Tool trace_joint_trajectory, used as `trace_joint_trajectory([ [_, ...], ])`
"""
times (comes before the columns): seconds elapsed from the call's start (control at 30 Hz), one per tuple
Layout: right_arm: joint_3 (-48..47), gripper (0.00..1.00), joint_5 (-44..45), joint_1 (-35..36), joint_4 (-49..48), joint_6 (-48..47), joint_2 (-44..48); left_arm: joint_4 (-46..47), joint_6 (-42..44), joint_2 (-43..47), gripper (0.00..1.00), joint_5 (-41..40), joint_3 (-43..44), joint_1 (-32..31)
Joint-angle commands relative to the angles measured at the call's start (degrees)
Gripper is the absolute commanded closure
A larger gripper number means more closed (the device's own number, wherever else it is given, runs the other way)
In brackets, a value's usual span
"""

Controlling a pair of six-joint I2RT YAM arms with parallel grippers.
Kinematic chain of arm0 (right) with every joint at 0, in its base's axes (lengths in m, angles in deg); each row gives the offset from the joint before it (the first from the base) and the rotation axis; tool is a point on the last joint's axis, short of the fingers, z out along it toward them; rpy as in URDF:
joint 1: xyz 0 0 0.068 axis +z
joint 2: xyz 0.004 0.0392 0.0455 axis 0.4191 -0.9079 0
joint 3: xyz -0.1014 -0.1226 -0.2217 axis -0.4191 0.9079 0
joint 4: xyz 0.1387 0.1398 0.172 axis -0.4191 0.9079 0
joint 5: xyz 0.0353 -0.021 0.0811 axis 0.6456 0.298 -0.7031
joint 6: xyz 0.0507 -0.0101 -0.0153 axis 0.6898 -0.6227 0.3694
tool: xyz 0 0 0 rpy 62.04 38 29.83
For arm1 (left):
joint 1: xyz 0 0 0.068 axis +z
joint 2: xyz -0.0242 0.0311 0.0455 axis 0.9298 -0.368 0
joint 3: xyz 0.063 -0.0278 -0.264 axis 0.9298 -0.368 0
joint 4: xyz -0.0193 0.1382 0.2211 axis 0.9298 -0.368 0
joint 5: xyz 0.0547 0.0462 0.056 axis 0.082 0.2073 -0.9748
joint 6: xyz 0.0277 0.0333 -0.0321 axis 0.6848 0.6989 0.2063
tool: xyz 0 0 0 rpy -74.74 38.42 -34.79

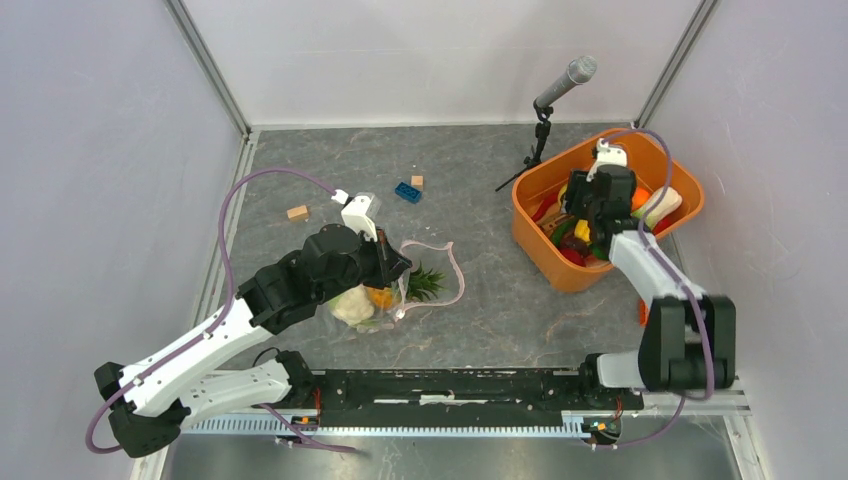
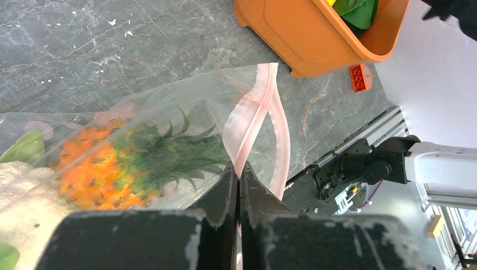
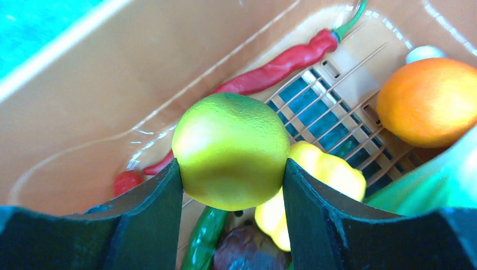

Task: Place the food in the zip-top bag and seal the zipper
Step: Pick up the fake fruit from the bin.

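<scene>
Now the next piece of food is being picked while the bag mouth is being held up.
The left pincer [image 2: 237, 171] is pinching the zipper [image 2: 250, 121], jaws pressed together on the pink strip, holding up one lip of the bag [image 2: 169, 107]. The bag is lying on the bench [image 1: 500, 290] left of middle, towards the near edge, with a pineapple [image 2: 112, 163] showing inside. The right pincer [image 3: 230, 167] is sitting down in the basket [image 3: 84, 112] by the right edge, its fingers [image 3: 154, 208] pressing both sides of a green fruit [image 3: 228, 135]. Loading looks partway done, with several pieces lying in the basket. The next move is probably calling for a firm hold, a straight lift clear of the basket wall, then a carry across to the narrow-looking mouth.
</scene>
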Motion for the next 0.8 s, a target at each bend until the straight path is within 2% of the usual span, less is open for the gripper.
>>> trace_joint_trajectory([
  [0.0, 4.74, 0.54, -2.82, -0.12, -5.49, 3.11, 11.39, 0.68, 2.03, 0.67, 0.98, -0.32, 0.72, 0.09],
  [0.1, 7.75, 0.55, -5.24, -0.12, -5.19, 5.52, 17.9, 0.68, 1.97, 0.75, 0.98, -0.12, 0.74, 0.14],
  [0.2, 11.05, 0.55, -11.55, -0.12, -5.56, 8.86, 24.76, 0.68, 2.0, 0.76, 0.98, -0.18, 0.66, 0.09],
  [0.43, 17.99, 0.55, -32.24, -0.12, -12.75, 15.87, 35.43, 1.33, 1.92, 1.01, 0.98, -0.34, 0.39, 0.14],
  [0.53, 21.37, 0.55, -42.02, -0.02, -20.27, 21.35, 38.13, 1.73, 1.94, 0.94, 0.98, -0.67, 0.21, 0.06],
  [0.63, 23.99, 0.55, -46.58, 4.15, -26.04, 24.0, 40.23, 2.11, 1.79, 0.77, 0.98, -0.7, 0.03, 0.13],
  [0.77, 22.75, 0.54, -44.81, 15.16, -22.45, 19.05, 40.97, 2.61, 1.68, 0.35, 0.98, -0.37, 0.26, 0.11],
])
